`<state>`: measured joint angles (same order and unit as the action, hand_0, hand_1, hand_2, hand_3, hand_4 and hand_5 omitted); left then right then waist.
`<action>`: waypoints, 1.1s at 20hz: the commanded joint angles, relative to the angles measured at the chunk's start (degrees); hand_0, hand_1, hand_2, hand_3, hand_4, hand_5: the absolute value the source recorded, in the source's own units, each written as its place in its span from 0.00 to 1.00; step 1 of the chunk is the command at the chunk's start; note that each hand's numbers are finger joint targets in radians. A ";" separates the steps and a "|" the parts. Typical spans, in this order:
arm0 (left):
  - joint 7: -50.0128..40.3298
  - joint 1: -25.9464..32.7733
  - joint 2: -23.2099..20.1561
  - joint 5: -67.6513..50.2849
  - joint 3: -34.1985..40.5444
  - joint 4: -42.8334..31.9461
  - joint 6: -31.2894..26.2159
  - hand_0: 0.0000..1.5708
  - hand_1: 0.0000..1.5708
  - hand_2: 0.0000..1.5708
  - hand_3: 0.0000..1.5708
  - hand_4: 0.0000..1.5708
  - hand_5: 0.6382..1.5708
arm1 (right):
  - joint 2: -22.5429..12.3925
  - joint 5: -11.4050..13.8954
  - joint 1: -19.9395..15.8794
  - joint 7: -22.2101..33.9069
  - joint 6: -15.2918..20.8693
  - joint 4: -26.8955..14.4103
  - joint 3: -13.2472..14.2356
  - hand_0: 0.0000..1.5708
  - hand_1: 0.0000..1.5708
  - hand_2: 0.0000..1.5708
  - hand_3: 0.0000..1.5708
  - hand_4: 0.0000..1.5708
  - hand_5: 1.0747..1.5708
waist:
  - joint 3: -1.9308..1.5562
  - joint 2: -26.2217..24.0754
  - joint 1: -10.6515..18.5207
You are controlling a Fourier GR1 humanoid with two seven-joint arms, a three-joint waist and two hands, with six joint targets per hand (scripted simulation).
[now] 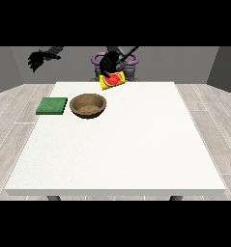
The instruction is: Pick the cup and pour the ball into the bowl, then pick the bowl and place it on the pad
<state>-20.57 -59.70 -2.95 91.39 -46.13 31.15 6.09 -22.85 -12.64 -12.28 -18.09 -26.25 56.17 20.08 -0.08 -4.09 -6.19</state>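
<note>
Yellow cup [112, 80], tipped and showing a red print on its outside, is gripped by the hand at the view's right [108, 62]; you're not pouring yet. The bowl [89, 105] sits below, leftward on the bench [136, 144]: carry over it. Other hand [38, 59] hangs curled, empty.

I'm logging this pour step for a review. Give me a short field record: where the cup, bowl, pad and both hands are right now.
cup: yellow cup, tilted, lifted above the table's far edge, red print on its outside
bowl: brown bowl, upright on the white table
pad: green pad, on the table at the view's left of the bowl, apart from it
robot hand, view's middle: holds the cup
robot hand, view's left: raised off the table, holding nothing
</note>
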 commanded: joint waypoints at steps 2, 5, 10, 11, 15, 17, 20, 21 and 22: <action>1.64 -1.38 1.01 3.97 0.05 -0.08 -3.92 0.92 0.92 1.00 1.00 0.97 0.53 | 2.50 0.67 -1.91 1.91 2.71 2.00 -1.73 0.00 0.00 0.00 0.00 0.00 1.00 | 0.08 1.09 -0.45; 3.29 2.31 -1.85 5.14 -0.11 1.72 -0.66 0.92 0.92 1.00 1.00 0.98 0.53 | 3.67 -0.99 -2.16 7.28 3.54 2.03 -1.89 0.00 0.00 0.00 0.00 0.00 0.99 | 0.11 -1.63 1.40; -2.35 5.18 -0.44 -17.96 23.22 11.07 10.66 0.83 0.83 1.00 1.00 1.00 0.59 | 0.93 -1.65 -0.73 5.12 4.45 -0.99 1.85 0.00 0.00 0.00 0.00 0.07 0.99 | 0.69 0.47 8.29; -1.97 6.83 -0.03 -21.33 26.14 12.26 13.06 0.82 0.82 1.00 1.00 1.00 0.56 | 1.88 -1.89 0.23 3.42 4.25 -0.48 1.94 0.00 0.00 0.00 0.00 0.07 0.99 | 0.67 1.22 7.80; 1.72 13.93 2.82 -36.73 35.24 19.07 20.82 0.57 0.57 0.54 0.30 0.80 0.86 | 2.38 -1.71 -0.96 4.36 5.95 0.08 1.87 0.00 0.00 0.00 0.00 0.16 0.99 | 1.23 4.16 10.10; 4.54 17.32 2.87 -46.35 37.53 22.21 23.31 0.00 0.00 0.00 0.00 0.40 1.00 | 3.65 -1.91 -3.38 3.82 6.28 1.45 1.15 0.00 0.00 0.00 0.00 0.22 0.99 | 1.55 8.48 7.56; 11.37 22.03 2.91 -60.47 38.47 27.60 23.31 0.00 0.00 0.00 0.00 0.00 0.98 | 5.10 -1.30 -5.80 3.84 8.50 2.35 0.45 0.00 0.00 0.00 0.00 0.19 0.99 | 1.26 11.72 7.69; 13.63 22.41 2.92 -65.20 38.67 29.61 22.23 0.00 0.00 0.00 0.00 0.00 0.98 | 6.30 -1.29 -7.52 4.57 10.22 2.71 0.18 0.00 0.00 0.00 0.00 0.18 0.99 | 1.19 12.32 8.46; 16.95 24.26 2.92 -69.36 38.35 31.46 20.71 0.00 0.00 0.00 0.00 0.00 0.98 | 7.24 -0.52 -7.36 4.23 11.55 2.96 -0.27 0.00 0.00 0.00 0.00 0.19 1.00 | 1.13 12.65 9.46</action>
<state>-11.05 -40.43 -0.37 37.56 -9.93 56.30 27.04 -18.09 -13.94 -17.28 -13.91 -17.87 57.99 20.76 1.12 5.54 2.21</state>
